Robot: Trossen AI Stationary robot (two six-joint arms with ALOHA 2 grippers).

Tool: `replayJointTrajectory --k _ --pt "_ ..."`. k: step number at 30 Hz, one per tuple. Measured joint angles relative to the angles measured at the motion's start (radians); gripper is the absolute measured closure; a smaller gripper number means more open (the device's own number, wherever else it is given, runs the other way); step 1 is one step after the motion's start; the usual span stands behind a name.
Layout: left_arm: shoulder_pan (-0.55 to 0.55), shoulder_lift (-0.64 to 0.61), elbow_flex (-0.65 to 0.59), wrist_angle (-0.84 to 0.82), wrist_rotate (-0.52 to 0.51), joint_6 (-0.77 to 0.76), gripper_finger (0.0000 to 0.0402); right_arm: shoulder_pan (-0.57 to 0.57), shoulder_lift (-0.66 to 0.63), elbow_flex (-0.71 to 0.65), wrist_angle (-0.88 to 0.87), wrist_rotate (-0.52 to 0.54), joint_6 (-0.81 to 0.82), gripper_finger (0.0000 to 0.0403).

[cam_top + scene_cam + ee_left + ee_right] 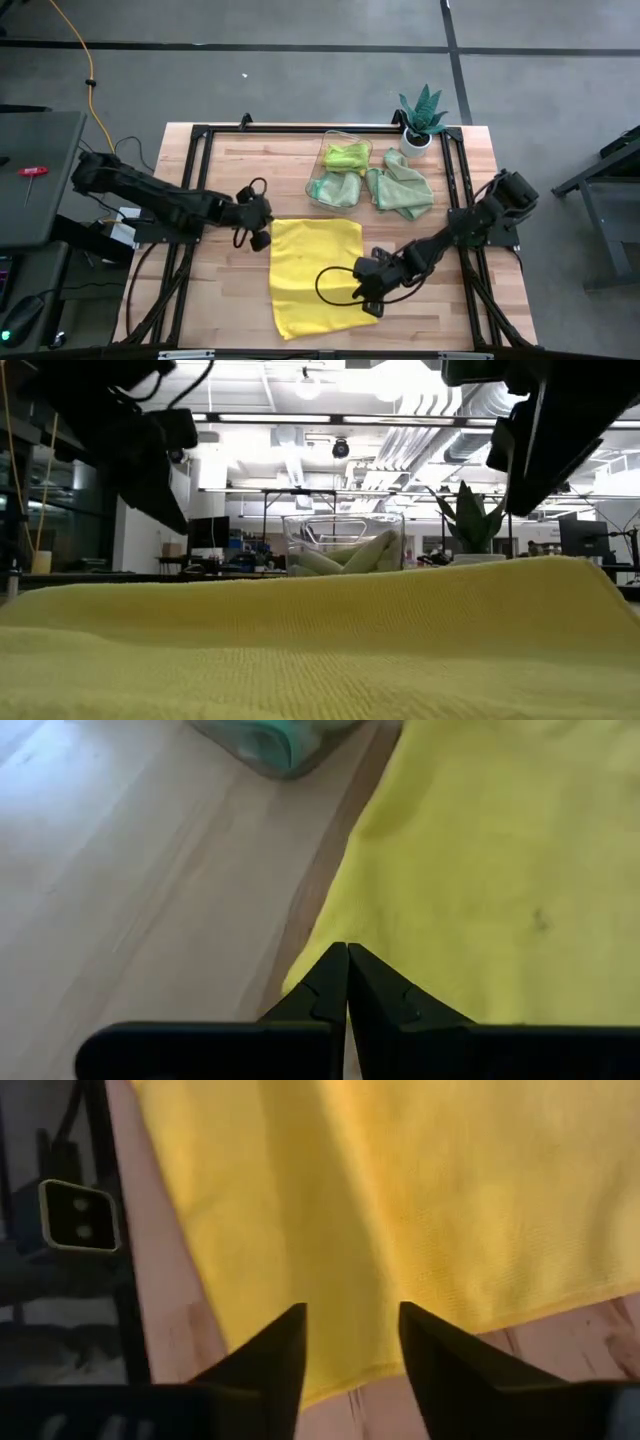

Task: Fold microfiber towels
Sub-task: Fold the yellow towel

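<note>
A bright yellow microfiber towel [312,275] lies spread flat on the wooden table near its front edge; it also fills the low view [320,650]. My left gripper [347,950] is shut and hangs over the towel's far left corner [305,975] with nothing between its fingers. My right gripper [350,1330] is open above the towel's right edge [362,285], near its front right corner. The towel shows flat below both fingers. More towels are at the back: lime and mint ones in the clear bin [340,172] and a green one [402,190] heaped beside it.
A spiky potted plant [422,122] stands at the far right corner, behind the loose green towel. Black frame rails [195,200] run along the table's left and right sides. Bare wood [130,870] lies left of the yellow towel.
</note>
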Motion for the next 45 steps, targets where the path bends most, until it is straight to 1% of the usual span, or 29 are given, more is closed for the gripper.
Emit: replayJointTrajectory --k 3,6,10,14,16,19,30,35,39,42,45 --pt "0.041 0.033 0.000 -0.011 0.054 0.041 0.0393 0.003 0.009 0.000 0.007 0.034 0.016 0.0223" --pt "0.086 0.077 0.000 -0.013 0.126 0.088 0.0372 0.001 0.009 0.000 0.007 0.053 0.016 0.0202" --pt "0.154 0.139 0.000 0.016 0.184 0.102 0.0334 -0.001 0.009 0.000 0.007 0.064 0.023 0.0196" --pt "0.231 0.201 0.000 0.091 0.326 0.108 0.0300 -0.001 0.007 0.000 0.007 0.062 0.023 0.0196" --pt "0.264 0.230 0.000 0.113 0.387 0.101 0.0289 -0.003 0.003 0.000 0.008 0.063 0.027 0.0196" --pt "0.301 0.260 0.000 0.115 0.424 0.079 0.0279 -0.008 -0.004 0.000 0.000 0.063 0.042 0.0196" --pt "0.325 0.268 0.000 0.080 0.452 0.039 0.0284 -0.022 -0.027 0.000 -0.033 0.050 0.016 0.0196" --pt "0.359 0.263 0.001 0.056 0.473 -0.027 0.0284 -0.041 -0.064 0.000 -0.062 0.050 0.002 0.0196" --pt "0.381 0.262 0.003 0.022 0.498 -0.041 0.0285 -0.056 -0.108 0.000 -0.099 0.050 -0.013 0.0197" --pt "0.381 0.261 0.003 0.015 0.497 -0.041 0.0298 -0.070 -0.154 0.000 -0.160 0.068 -0.029 0.0197" --pt "0.379 0.262 0.002 0.016 0.493 -0.036 0.0326 -0.090 -0.201 0.000 -0.222 0.136 -0.029 0.0197"
